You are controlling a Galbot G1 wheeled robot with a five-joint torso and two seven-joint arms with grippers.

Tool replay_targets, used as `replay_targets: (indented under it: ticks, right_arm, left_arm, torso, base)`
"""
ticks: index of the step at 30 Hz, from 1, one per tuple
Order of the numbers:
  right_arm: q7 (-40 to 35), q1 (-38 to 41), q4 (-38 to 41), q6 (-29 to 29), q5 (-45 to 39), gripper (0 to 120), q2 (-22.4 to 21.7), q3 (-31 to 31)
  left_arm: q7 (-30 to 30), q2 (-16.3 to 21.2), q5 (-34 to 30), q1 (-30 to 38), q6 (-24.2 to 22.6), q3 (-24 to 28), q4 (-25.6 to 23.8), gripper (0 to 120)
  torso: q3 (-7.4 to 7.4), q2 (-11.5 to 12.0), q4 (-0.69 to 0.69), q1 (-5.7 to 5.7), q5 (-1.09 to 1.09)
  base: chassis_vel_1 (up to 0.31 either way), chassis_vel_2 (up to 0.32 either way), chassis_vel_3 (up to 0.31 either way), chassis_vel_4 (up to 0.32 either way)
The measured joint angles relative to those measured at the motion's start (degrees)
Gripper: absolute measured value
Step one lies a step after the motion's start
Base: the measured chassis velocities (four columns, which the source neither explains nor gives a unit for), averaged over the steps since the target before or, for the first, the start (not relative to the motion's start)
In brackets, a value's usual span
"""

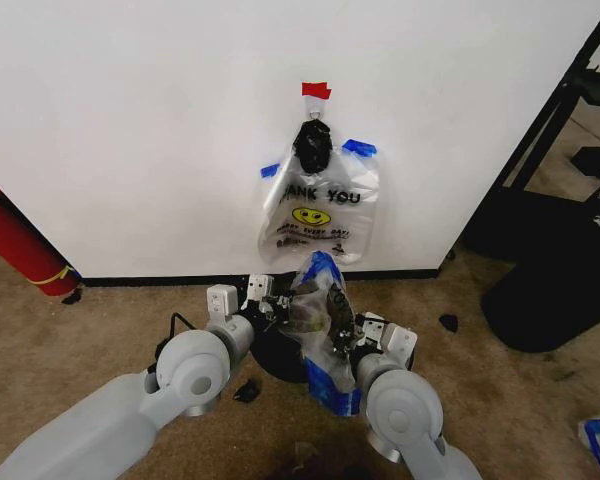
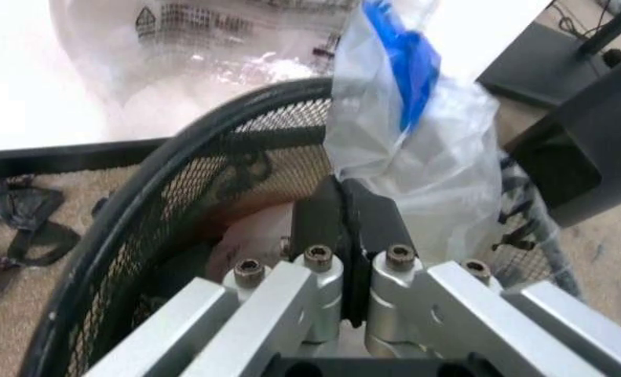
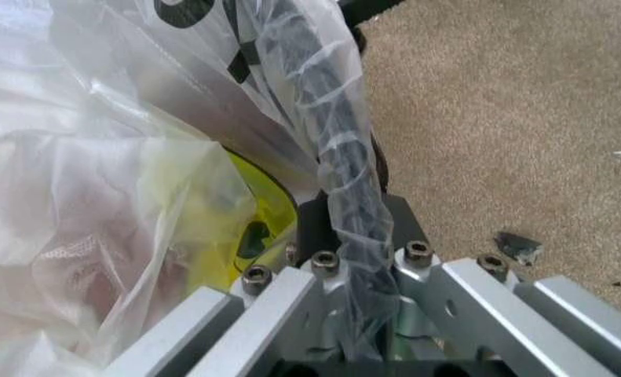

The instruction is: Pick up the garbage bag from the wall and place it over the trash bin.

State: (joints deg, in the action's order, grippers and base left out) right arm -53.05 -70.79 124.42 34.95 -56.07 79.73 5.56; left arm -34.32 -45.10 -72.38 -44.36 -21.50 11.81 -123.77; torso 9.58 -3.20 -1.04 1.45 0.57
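The garbage bag [image 1: 322,320], thin crinkly clear plastic with blue tape-like patches, is bunched over the trash bin [image 1: 280,352], which stands on the carpet [image 1: 100,310] just in front of the black baseboard [image 1: 160,281]. One blue patch stands up at the top of the bag, another hangs low at the near side. The bin's rim is a black hoop over black wire mesh, seen close in the left wrist view [image 2: 174,196].

The left gripper [image 1: 260,300] sits over the bin's opening; its dark jaws are pressed together, and the bag [image 2: 425,157] lies against their far side, though whether they pinch the film cannot be told. The right gripper [image 1: 365,335] is at the bin's right rim, its jaws closed on the bag's film, gathered between them.

On the plain white wall [image 1: 130,120] hangs a second bag [image 1: 315,215], glossy, printed "THANK YOU" with a yellow smiley, held by red tape [image 1: 316,90] and blue strips. A red cylinder [image 1: 15,240] leans at the left edge; black furniture [image 1: 550,250] stands at the right. The carpet is short, tan, and scattered with dark scraps.
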Motion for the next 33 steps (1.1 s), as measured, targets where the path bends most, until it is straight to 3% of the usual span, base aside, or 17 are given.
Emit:
replay_targets:
  ticks: [13,18,33]
  right_arm:
    - [0.60,0.04,-1.14,-0.20,0.01,0,-0.17,0.60]
    - [1.24,-0.43,-0.70,-0.21,-0.01,0,-0.43,0.54]
    - [6.59,-3.09,0.67,-2.85,2.11,0,-1.45,0.72]
  left_arm:
    - [-0.07,3.10,-3.69,-1.81,-1.18,-7.21,-3.46,0]
    - [0.12,6.01,-6.36,-1.88,-2.25,-9.89,-3.93,0]
    - [0.12,8.41,-12.96,-2.26,-4.71,-13.57,-0.33,0]
  torso:
    - [0.00,0.00,0.00,0.00,-0.01]
    - [0.00,0.00,0.00,0.00,0.00]
    - [0.00,0.00,0.00,0.00,-0.01]
  base:
    - [0.000,0.000,0.000,0.000]
    - [0.000,0.000,0.000,0.000]
    - [0.000,0.000,0.000,0.000]
